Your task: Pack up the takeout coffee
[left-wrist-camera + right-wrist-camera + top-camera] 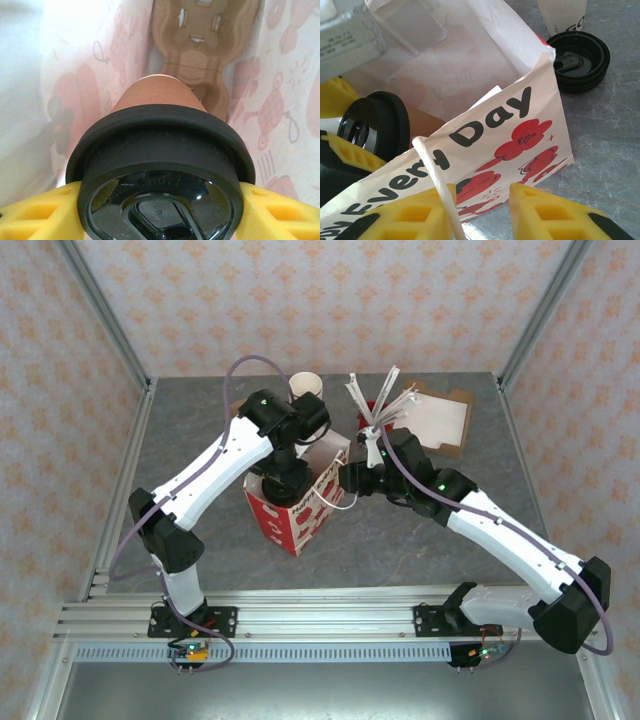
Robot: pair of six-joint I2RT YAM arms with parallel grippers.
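The takeout coffee [160, 165], a tan cup under a black lid, hangs inside the red-and-white bag [300, 525], whose printed walls [90, 65] surround it. My left gripper [160, 212] is shut on the cup just under the lid, one yellow finger on each side. From above, that gripper [285, 478] reaches down into the bag's open top. In the right wrist view the lid [375, 127] shows behind the bag's front wall [510, 125]. My right gripper [482, 210] sits at the bag's right edge [350, 480], jaws apart, and the bag's white twisted handle [437, 180] lies against its left finger.
A brown cardboard piece [197, 50] lies at the bag's bottom below the cup. Loose black lids [580, 57] and a lidless cream cup [562, 15] stand behind the bag. The cup stack [305, 388] and flat white-and-brown packaging [440, 420] sit at the back.
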